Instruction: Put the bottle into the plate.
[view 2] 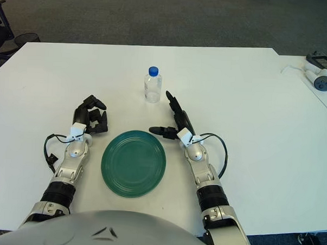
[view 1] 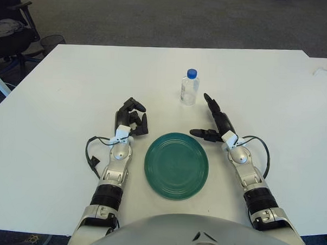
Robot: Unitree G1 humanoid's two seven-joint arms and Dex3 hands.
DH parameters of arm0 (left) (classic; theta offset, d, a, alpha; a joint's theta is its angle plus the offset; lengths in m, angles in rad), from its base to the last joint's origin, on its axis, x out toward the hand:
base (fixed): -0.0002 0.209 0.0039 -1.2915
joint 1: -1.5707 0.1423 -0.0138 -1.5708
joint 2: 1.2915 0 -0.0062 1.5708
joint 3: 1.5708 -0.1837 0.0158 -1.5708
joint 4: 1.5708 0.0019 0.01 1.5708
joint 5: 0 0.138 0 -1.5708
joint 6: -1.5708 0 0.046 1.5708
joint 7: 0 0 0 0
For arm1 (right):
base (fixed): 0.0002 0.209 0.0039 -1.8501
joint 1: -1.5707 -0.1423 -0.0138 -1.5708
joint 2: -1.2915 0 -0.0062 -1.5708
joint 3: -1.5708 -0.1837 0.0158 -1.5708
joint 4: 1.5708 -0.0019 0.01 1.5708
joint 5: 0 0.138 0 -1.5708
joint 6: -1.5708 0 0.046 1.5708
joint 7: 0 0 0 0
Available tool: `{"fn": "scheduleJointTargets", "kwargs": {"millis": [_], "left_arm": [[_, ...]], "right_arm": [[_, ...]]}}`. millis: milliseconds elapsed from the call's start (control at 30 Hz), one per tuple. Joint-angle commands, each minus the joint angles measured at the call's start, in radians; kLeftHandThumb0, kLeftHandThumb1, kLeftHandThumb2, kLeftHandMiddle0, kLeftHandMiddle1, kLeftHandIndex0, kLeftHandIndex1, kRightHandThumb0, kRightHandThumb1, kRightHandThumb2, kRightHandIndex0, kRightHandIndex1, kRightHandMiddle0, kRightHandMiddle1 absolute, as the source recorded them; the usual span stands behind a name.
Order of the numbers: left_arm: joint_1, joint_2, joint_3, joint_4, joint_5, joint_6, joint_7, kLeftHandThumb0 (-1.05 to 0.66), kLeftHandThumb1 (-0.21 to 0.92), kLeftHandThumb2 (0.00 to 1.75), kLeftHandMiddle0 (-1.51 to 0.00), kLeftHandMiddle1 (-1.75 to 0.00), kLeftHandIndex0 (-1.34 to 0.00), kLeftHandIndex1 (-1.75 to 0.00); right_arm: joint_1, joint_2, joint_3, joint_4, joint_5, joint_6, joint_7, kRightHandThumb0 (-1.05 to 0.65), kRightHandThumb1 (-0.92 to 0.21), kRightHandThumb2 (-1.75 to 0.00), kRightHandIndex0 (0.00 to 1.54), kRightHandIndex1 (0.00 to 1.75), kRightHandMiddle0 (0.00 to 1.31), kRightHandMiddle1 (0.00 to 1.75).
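From the left eye view, a small clear plastic bottle with a blue cap [view 1: 189, 88] stands upright on the white bench [view 1: 73, 80], beyond the round dark green plate [view 1: 176, 165] and apart from it. The right hand [view 1: 213, 124] sits just right of the plate's far edge, its fingers [view 1: 210, 104] splayed wide and holding nothing (1 points toward the bottle, another lies across toward the plate). The bottle is near it but not touched. The left hand [view 1: 130, 119] shows left of the plate with fingers curled, gripping nothing.

From the right eye view, a small white and grey device [view 2: 321, 81] with a cable lies at the bench's far right edge.
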Motion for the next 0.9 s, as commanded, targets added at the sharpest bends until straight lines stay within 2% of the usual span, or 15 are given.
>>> {"fn": "scheduleJointTargets", "kwargs": {"millis": [0,433,567,733,867], "left_arm": [[0.023,-0.002,-0.005,0.017,0.025,0.024,0.022,-0.52,0.18,1.48,-1.27,-1.75,-0.72,-1.75],[0.023,-0.002,-0.006,0.017,0.023,0.023,0.022,-0.54,0.15,1.52,-1.28,-1.75,-0.74,-1.75],[0.022,-0.005,-0.006,0.017,0.02,0.022,0.02,-0.54,0.15,1.52,-1.28,-1.75,-0.75,-1.75],[0.022,-0.003,-0.006,0.02,0.02,0.022,0.017,-0.54,0.14,1.53,-1.28,-1.75,-0.75,-1.75],[0.022,-0.003,-0.003,0.021,0.005,0.023,0.003,-0.54,0.14,1.53,-1.28,-1.75,-0.75,-1.75]], "right_arm": [[-0.019,0.007,-0.016,0.013,0.024,-0.001,-0.004,-1.04,-0.77,-0.01,0.0,0.0,0.0,0.0],[-0.018,0.025,-0.037,-0.01,0.06,0.053,0.003,-0.98,-0.76,0.0,0.0,0.0,0.0,0.0],[-0.065,0.065,-0.067,0.058,0.093,0.053,-0.032,-0.95,-0.76,0.0,0.0,0.0,0.0,0.0],[-0.11,0.087,-0.097,0.134,0.135,0.034,-0.034,-0.94,-0.76,0.0,0.0,0.0,0.0,0.0],[-0.175,0.104,-0.132,0.223,0.172,0.023,-0.046,-0.94,-0.76,0.0,0.0,0.0,0.0,0.0]]}}
